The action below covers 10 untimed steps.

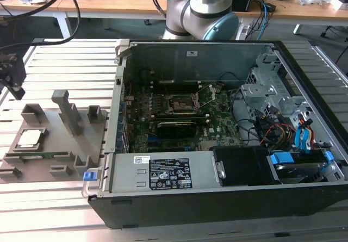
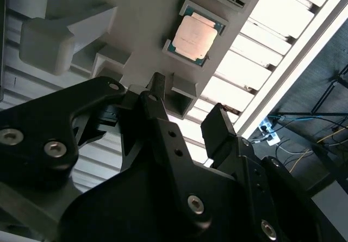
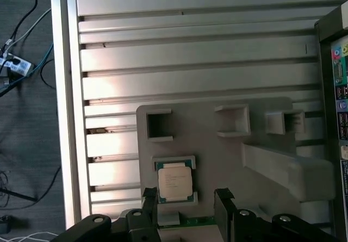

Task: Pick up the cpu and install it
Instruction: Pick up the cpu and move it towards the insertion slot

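1. The gripper (image 3: 186,199) has its 2 fingers (image 3: 150,197) spread apart and holds nothing.
2. In the first wrist view, the cpu (image 3: 174,180) lies in line with the gap between the fingers. It is off centre between them, nearer the left finger, with its edges square to them.
3. The cpu looks roughly square, so it has no long axis to align with.
4. In the exterior view, the gripper hangs above the cpu and clear of it.
5. The cpu rests flat in a recess of the grey plate (image 3: 228,147), which sits on the slatted table (image 3: 190,51).
6. The open case (image 1: 217,193), with its socket (image 1: 182,105), stands well apart, toward the exterior view's right.
7. I judge that the pickup is not yet made.
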Motion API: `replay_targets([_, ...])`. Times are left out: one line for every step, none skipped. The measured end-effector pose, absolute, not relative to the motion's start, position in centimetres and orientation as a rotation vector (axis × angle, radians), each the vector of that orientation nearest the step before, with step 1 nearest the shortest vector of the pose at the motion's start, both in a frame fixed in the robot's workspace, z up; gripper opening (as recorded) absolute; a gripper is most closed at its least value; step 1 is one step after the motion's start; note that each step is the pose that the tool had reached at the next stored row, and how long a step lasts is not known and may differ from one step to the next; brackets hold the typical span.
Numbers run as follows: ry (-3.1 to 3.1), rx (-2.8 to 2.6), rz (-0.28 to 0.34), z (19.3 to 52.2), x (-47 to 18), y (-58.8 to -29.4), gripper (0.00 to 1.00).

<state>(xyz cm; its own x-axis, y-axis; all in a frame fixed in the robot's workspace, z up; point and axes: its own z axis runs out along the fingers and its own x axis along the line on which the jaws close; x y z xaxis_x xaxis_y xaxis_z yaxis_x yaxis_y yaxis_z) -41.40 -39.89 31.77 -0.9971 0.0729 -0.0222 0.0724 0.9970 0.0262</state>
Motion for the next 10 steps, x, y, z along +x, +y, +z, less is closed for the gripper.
replay_targets([3.116,0.113,0.04,31.62,-41.4,-39.89,0.54])
replay_targets([3.116,0.113,0.04,31.45,-41.4,-39.89,0.54])
replay_targets([3.116,0.113,0.04,31.34,-41.4,-39.89,0.54])
replay_targets([3.116,0.113,0.04,31.26,-41.4,-39.89,0.54])
replay_targets([3.116,0.113,0.04,31.21,-41.4,-39.88,0.54])
replay_targets([3.116,0.113,0.04,31.14,-41.4,-39.89,0.54])
replay_targets([3.116,0.113,0.04,31.05,-41.4,-39.89,0.54])
replay_targets([3.116,0.113,0.04,30.97,-41.4,-39.89,0.54])
replay_targets([3.116,0.113,0.04,30.9,-41.4,-39.89,0.54])
replay_targets([3.116,0.113,0.04,30.78,-41.4,-39.89,0.54])
